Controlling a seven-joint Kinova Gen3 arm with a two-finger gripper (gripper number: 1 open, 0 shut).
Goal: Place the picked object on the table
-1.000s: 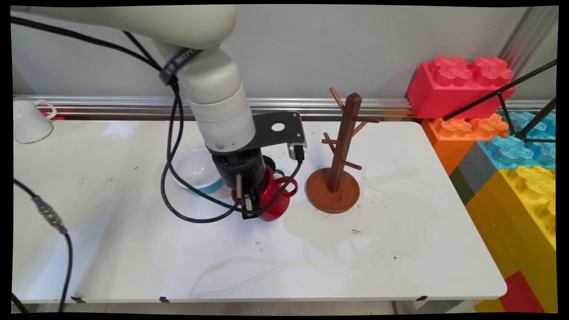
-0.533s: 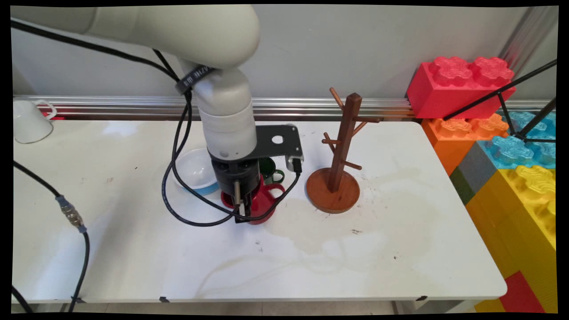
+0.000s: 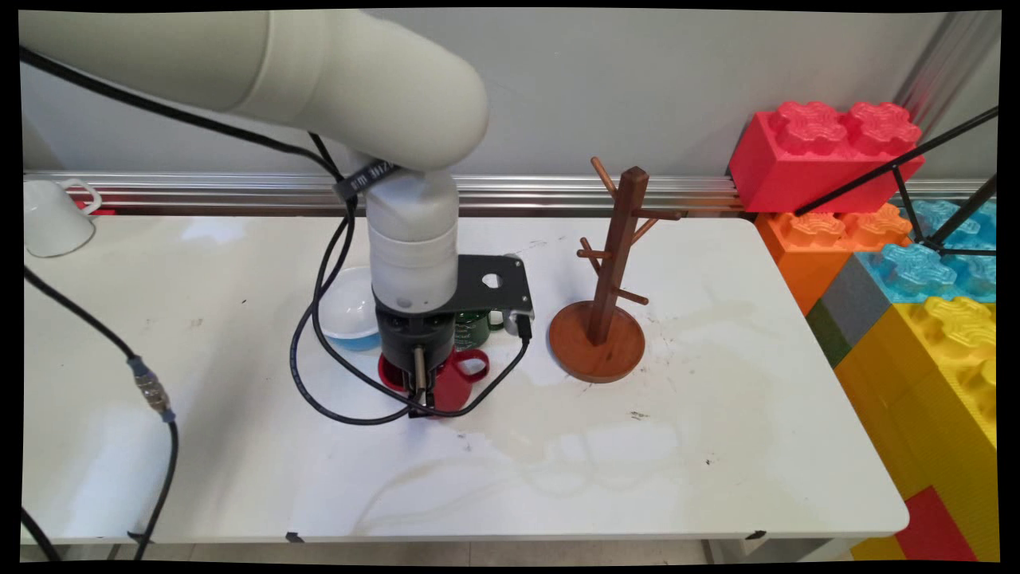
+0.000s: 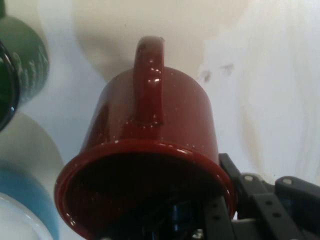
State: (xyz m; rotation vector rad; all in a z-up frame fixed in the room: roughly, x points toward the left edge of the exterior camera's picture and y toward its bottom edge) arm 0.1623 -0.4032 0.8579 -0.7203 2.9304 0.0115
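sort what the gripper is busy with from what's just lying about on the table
In hand: gripper, shut on the red mug.

Lying about: green mug, blue bowl, wooden mug tree, white mug, toy bricks.

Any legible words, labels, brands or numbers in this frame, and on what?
Black band round the arm's wrist: white lettering, too blurred to read.
Green mug: pale markings, unreadable.
Red mug, bowl, mug tree, toy blocks: no text.

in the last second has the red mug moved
Yes. The red mug, gripped at its rim by the tool, has shifted left and toward the near edge, away from the wooden mug tree, which has stayed put.
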